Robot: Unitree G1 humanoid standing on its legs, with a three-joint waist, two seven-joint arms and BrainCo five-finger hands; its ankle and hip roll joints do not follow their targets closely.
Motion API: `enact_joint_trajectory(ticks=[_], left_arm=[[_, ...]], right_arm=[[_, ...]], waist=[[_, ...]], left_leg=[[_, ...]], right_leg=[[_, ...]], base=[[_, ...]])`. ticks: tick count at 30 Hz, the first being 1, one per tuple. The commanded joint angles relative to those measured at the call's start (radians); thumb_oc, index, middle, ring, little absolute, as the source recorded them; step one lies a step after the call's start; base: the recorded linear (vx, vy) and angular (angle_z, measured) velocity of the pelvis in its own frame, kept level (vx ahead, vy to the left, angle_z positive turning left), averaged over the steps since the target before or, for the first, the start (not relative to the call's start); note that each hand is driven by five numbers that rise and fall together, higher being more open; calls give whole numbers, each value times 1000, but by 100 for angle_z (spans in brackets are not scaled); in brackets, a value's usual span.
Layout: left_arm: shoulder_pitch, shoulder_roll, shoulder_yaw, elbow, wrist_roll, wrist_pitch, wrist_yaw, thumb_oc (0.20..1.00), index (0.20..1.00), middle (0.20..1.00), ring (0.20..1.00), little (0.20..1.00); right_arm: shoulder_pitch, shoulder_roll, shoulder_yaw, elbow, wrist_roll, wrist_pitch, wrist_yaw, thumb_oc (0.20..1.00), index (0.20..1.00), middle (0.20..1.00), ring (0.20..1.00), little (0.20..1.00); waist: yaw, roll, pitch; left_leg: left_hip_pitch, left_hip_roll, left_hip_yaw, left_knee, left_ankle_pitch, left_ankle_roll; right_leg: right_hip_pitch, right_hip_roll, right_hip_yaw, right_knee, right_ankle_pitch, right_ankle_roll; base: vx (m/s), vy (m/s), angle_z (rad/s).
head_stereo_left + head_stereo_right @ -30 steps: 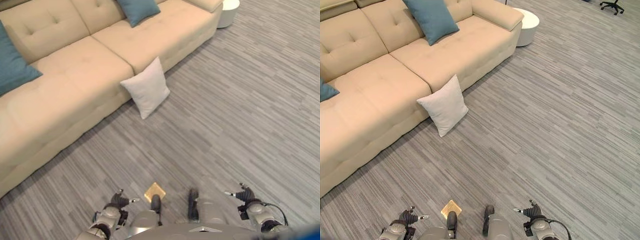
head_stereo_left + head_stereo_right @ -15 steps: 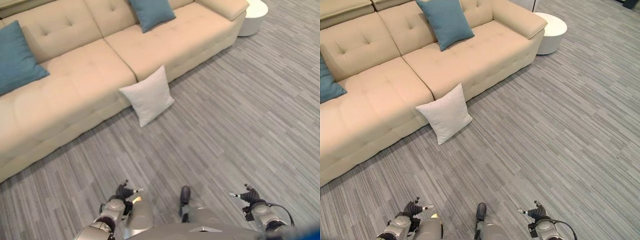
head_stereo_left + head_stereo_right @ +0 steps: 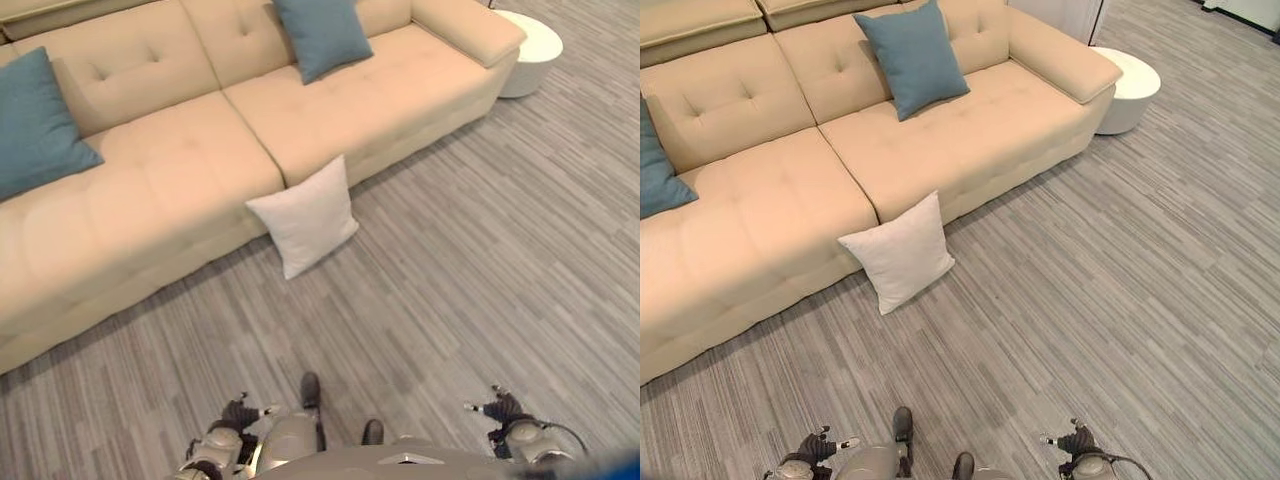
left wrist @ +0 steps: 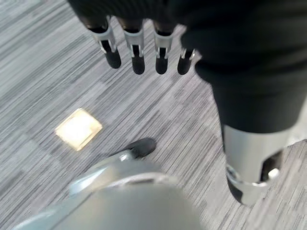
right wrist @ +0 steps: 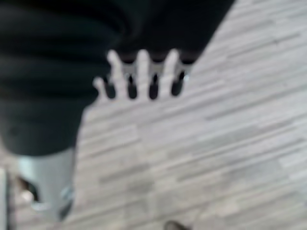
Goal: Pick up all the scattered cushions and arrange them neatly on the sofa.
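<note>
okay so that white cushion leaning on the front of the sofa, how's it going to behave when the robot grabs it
The white cushion looks plump and soft, so it would probably squash and sag in a grip rather than stay stiff. It seems light for its bulk. Standing on a corner against the sofa, it may flop onto the floor if nudged.

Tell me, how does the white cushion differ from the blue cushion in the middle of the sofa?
The white cushion stands on the floor, propped against the sofa front; the blue cushion sits on the seat, leaning on the backrest. One is off-white, the other teal. Both are square, plain, and similar in size.
</note>
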Motion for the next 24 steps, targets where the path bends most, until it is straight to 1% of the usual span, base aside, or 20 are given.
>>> enact_joint_trajectory(ticks=[1,2,3,4,6,7,8,9,10,11,12,13,15,18,19,20,21,22,23,24], left_arm=[[-28,5,-18,-2,11,-9,-16,1000,1000,1000,1000,1000],[-30,9,-17,-6,11,-8,-15,1000,1000,1000,1000,1000],[-33,13,-18,-8,10,-9,-13,1000,1000,1000,1000,1000],[-34,16,-19,-8,11,-10,-11,1000,1000,1000,1000,1000],[-39,21,-23,-11,10,-12,-8,1000,1000,1000,1000,1000],[-40,21,-21,-14,6,-14,-8,1000,1000,1000,1000,1000],[-42,22,-22,-16,9,-15,-9,1000,1000,1000,1000,1000],[-45,23,-24,-17,10,-16,-10,1000,1000,1000,1000,1000],[-46,22,-25,-14,9,-16,-11,1000,1000,1000,1000,1000],[-49,22,-25,-10,9,-16,-10,1000,1000,1000,1000,1000],[-50,20,-23,-5,10,-18,-10,1000,1000,1000,1000,1000],[-52,19,-23,2,12,-21,-13,1000,1000,1000,1000,1000],[-54,17,-25,3,16,-23,-14,1000,1000,1000,1000,1000],[-43,8,-21,8,15,-23,-16,1000,1000,1000,1000,1000],[-36,1,-20,10,14,-24,-17,1000,1000,1000,1000,1000],[-31,-1,-20,12,12,-23,-20,1000,1000,1000,1000,1000],[-31,-1,-20,11,12,-23,-20,1000,1000,1000,1000,1000],[-42,-5,-30,4,4,-23,-20,1000,1000,1000,1000,1000],[-53,-7,-35,-3,-7,-23,-18,1000,1000,1000,1000,1000],[-54,-7,-35,-3,-7,-23,-18,1000,1000,1000,1000,1000]], right_arm=[[-35,-34,3,-41,-22,-6,4,1000,1000,1000,1000,1000],[-42,-32,5,-47,-23,-6,5,1000,1000,1000,1000,1000],[-46,-29,7,-55,-20,-9,5,1000,1000,1000,1000,1000],[-50,-28,6,-60,-19,-10,7,1000,1000,1000,1000,1000],[-54,-26,11,-64,-15,-12,7,1000,1000,1000,1000,1000],[-55,-28,11,-65,-13,-12,7,1000,1000,1000,1000,1000],[-56,-29,12,-62,-12,-12,8,1000,1000,1000,1000,1000],[-58,-31,17,-61,-13,-12,6,1000,1000,1000,1000,1000],[-59,-33,19,-61,-14,-10,5,1000,1000,1000,1000,1000],[-61,-36,20,-61,-19,-7,4,1000,1000,1000,1000,1000],[-62,-37,24,-60,-26,-4,5,1000,1000,1000,1000,1000],[-57,-39,25,-57,-38,0,8,1000,1000,1000,1000,1000],[-53,-40,25,-54,-38,-4,8,1000,1000,1000,1000,1000],[-36,-41,25,-38,-37,-5,11,1000,1000,1000,1000,1000],[-29,-40,24,-35,-33,-10,15,1000,1000,1000,1000,1000],[-28,-41,26,-33,-35,-11,16,1000,1000,1000,1000,1000],[-28,-41,26,-33,-35,-11,16,1000,1000,1000,1000,1000],[-31,-46,27,-32,-28,-14,14,1000,1000,1000,1000,1000],[-36,-49,25,-30,-18,-14,10,1000,1000,1000,1000,1000],[-37,-49,25,-30,-17,-15,10,1000,1000,1000,1000,1000]], waist=[[46,-20,10],[41,-16,18],[37,-8,20],[31,2,27],[11,15,33],[2,18,34],[-1,17,35],[-6,17,38],[-10,16,39],[-15,10,41],[-23,9,44],[-32,6,52],[-36,3,52],[-31,-1,33],[-31,-2,23],[-30,-2,21],[-31,-2,21],[-22,-19,48],[-16,-28,64],[-18,-27,63]], left_leg=[[-36,-30,-18,149,-148,-10],[-19,-36,-22,145,-155,1],[-9,-34,-27,137,-157,5],[7,-32,-36,132,-160,9],[50,-36,-71,111,-164,6],[67,-40,-91,103,-168,5],[74,-45,-100,99,-172,4],[86,-50,-112,96,-177,4],[98,-57,-126,94,-183,4],[111,-68,-143,90,-189,2],[128,-70,-156,82,-194,-2],[149,-76,-185,84,-204,-7],[155,-80,-196,88,-214,-10],[175,-77,-218,98,-234,-24],[174,-67,-227,121,-242,-42],[164,-62,-229,157,-233,-59],[163,-61,-230,159,-235,-59],[63,-57,-212,323,-183,-96],[3,-52,-202,409,-158,-106],[-2,-52,-203,416,-161,-106]], right_leg=[[-70,-71,68,158,122,112],[-98,-83,70,226,161,128],[-130,-82,76,277,191,134],[-163,-82,83,325,208,135],[-211,-23,127,340,173,112],[-227,5,146,306,147,105],[-227,13,151,259,134,99],[-250,25,156,219,137,88],[-270,26,153,179,147,84],[-287,20,151,107,168,84],[-295,18,150,64,184,86],[-304,16,148,37,202,94],[-285,14,152,12,202,92],[-252,19,155,-5,202,69],[-221,24,153,-26,194,53],[-203,29,153,-40,188,45],[-202,30,152,-41,189,45],[-167,12,144,-68,185,27],[-154,4,137,-79,183,17],[-155,5,135,-79,184,17]], base=[[151,173,-25],[145,156,-16],[149,134,-5],[189,104,11],[243,61,24],[250,10,27],[248,-11,35],[231,-26,61],[252,-44,59],[263,-51,43],[323,-90,29],[288,-97,36],[169,-78,59],[211,-131,66],[236,-202,42],[170,-158,40],[71,-154,42],[8,-154,36],[5,-153,36],[48,-120,59]])
